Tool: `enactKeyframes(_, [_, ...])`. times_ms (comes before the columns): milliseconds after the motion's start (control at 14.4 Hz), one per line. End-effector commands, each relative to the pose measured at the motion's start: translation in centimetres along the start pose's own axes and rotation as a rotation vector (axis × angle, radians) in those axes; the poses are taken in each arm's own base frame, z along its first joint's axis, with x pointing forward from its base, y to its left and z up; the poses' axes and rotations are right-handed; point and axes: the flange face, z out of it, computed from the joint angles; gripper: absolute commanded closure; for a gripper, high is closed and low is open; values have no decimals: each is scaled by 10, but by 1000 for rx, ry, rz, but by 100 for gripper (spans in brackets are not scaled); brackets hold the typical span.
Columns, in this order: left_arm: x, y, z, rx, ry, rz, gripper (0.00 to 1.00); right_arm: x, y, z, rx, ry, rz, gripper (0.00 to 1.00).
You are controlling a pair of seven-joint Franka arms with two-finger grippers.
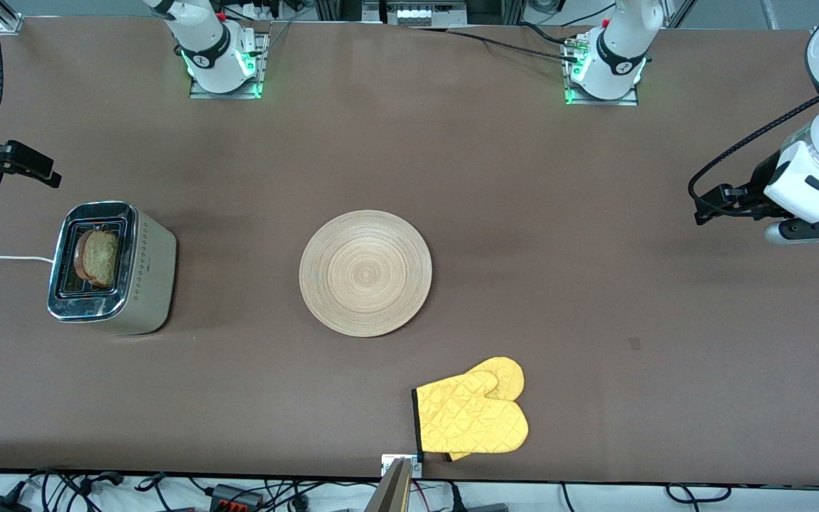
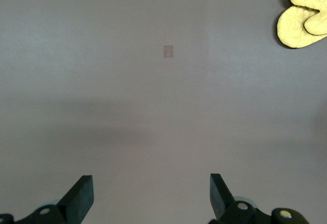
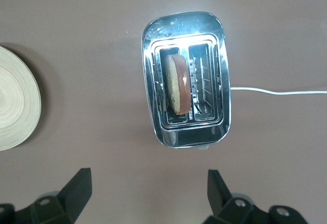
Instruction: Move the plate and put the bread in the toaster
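Chrome toaster [image 1: 111, 267] near the right arm's end of the counter already holds your bread [image 1: 97, 258], the plate [image 1: 365, 273] lies mid-counter, and both the right gripper [image 3: 148, 193] and left gripper [image 2: 152, 196] gape empty, so a careless sweep could snag the cord [image 1: 1, 257].

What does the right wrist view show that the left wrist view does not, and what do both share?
Only the right wrist view shows the toaster with the bread standing in one slot, its white cord, and an edge of the bare plate. Only the left wrist view shows the yellow oven mitts and a small pale mark on the table. Both show brown tabletop and an open gripper, right gripper and left gripper, holding nothing.
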Motion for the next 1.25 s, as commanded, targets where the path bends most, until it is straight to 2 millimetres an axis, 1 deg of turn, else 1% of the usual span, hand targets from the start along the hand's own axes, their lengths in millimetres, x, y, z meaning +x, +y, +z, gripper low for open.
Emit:
enactKeyframes(0, [-3, -3, -2, 12, 8, 24, 0, -15, -1, -4, -12, 19, -11, 0])
enactKeyframes(69, [-3, -3, -2, 12, 8, 24, 0, -18, -1, -1, -12, 13, -11, 0])
enactKeyframes(208, [-3, -3, -2, 12, 8, 24, 0, -21, -1, -2, -11, 15, -10, 0])
enactKeyframes(1041, [-3, -5, 1, 13, -3, 20, 0, -21, -2, -5, -13, 25, -13, 0])
enactKeyframes(1110, [-2, -9, 0, 13, -1, 13, 0, -21, -2, -5, -13, 25, -13, 0])
enactKeyframes(1180, [-2, -9, 0, 13, -1, 13, 0, -21, -2, -6, -13, 30, -11, 0])
